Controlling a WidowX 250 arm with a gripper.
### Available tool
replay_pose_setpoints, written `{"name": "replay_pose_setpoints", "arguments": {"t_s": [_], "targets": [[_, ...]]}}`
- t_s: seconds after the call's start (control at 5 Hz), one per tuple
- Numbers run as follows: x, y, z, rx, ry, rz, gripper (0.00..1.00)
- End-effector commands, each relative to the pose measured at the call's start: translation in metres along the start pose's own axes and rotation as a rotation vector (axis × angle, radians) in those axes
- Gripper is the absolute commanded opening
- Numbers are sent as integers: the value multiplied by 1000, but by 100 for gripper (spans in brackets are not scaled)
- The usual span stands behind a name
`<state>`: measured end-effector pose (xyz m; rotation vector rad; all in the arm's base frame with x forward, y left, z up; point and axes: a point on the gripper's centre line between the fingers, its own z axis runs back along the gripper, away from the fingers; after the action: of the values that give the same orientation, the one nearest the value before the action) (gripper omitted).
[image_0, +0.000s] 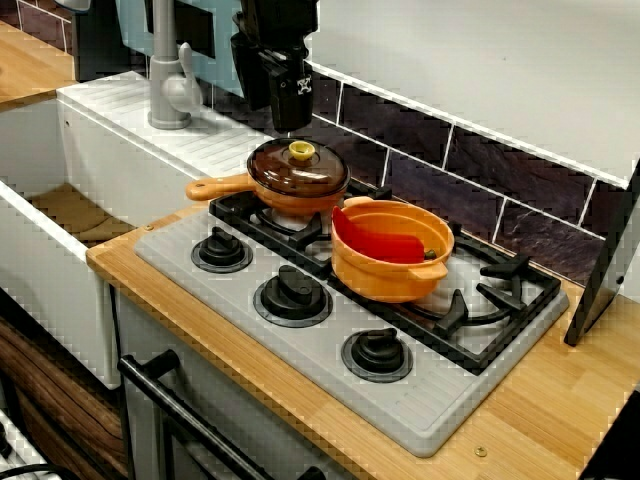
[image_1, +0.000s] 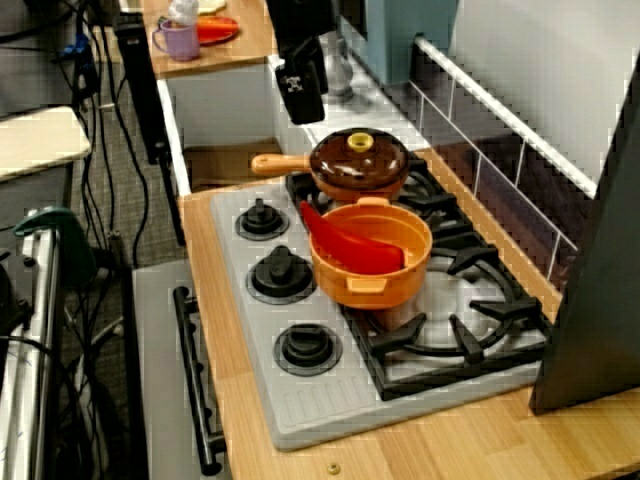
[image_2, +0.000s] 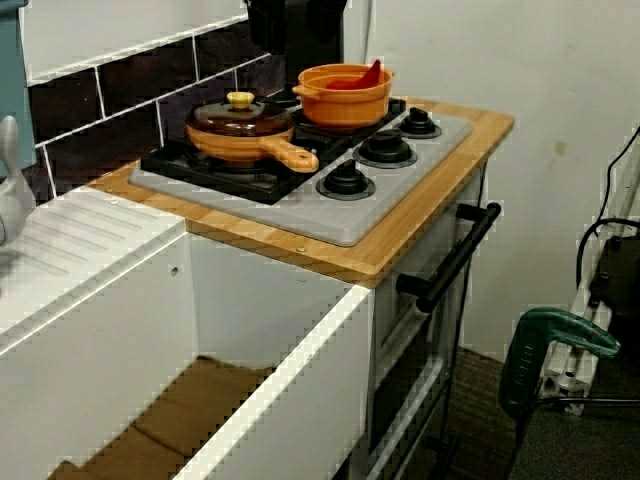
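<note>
A black robot tool (image_0: 291, 122) hangs above a lidded pan (image_0: 298, 190) on a toy kitchen stove (image_0: 333, 327). It is clear of the lid (image_0: 298, 168) and touches nothing. Its tip reads as a single dark block in the front view and in the high side view, so whether its fingers are parted or closed cannot be told. In the view across the sink only the dark arm shows behind the cookware.

The orange pan sits on the rear burner at the sink end of the wooden desk (image_0: 560, 400). Its brown lid is topped by a yellow knob (image_0: 301, 150). Its handle (image_0: 215, 187) points toward the desk's front edge.

Just beside the pan, toward the middle of the stove, an orange pot (image_0: 392, 270) rests on the black grate (image_0: 500, 300). A red spatula (image_0: 375, 245) leans inside it.

Three black dials (image_0: 293, 293) line the grey front strip of the stove, parallel to the desk's front edge. A grey tap (image_0: 170, 85) rises from the white drainboard past the desk's sink-side edge, with the white sink (image_2: 280, 400) in front of it.

The high side view also takes in a purple mug (image_1: 180, 40) on a far worktop. A green tool (image_2: 550, 345) is clamped to a metal frame in the view across the sink.
</note>
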<state>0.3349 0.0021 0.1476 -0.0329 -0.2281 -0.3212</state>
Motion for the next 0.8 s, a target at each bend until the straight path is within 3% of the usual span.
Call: {"name": "replay_pose_setpoints", "arguments": {"t_s": [0.0,0.2,0.6], "targets": [[0,0,0,0,0,0,100],[15,-1,-7,61,-1,-12,100],[42,8,-3,84,-8,-68,100]]}}
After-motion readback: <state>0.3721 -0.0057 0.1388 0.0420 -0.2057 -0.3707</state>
